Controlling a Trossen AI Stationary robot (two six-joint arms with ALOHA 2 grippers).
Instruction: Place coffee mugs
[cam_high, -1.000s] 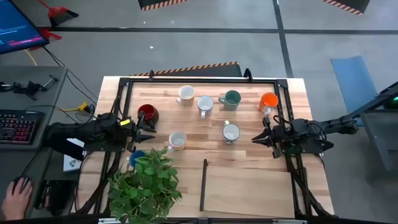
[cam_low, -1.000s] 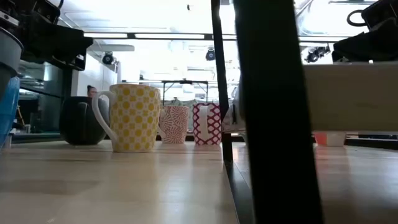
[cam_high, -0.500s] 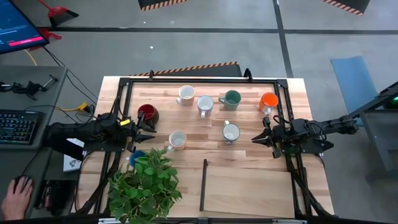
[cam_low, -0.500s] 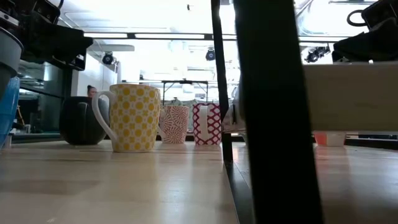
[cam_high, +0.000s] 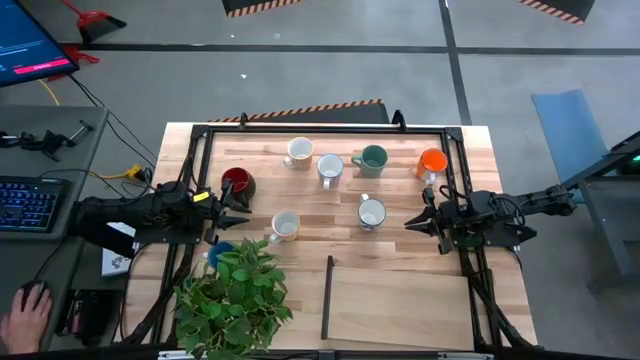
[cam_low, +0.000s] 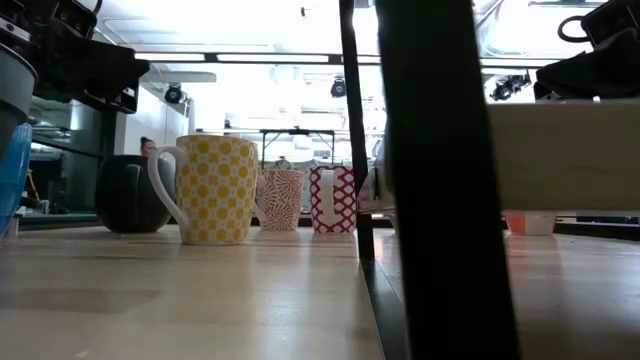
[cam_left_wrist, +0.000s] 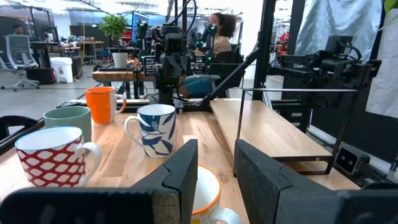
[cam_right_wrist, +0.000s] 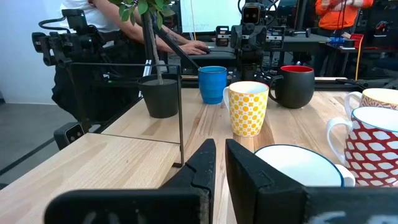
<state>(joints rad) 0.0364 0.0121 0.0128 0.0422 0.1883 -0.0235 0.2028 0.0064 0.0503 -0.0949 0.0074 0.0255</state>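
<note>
Wooden worktop (cam_high: 400, 300) with round ceramic coffee mugs (cam_high: 372, 159); left pincer (cam_high: 238, 212) slightly parted, right pincer (cam_high: 412, 223) nearly closed, both empty.

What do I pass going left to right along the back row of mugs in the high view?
Cream mug → white mug → green mug → orange mug.
</note>
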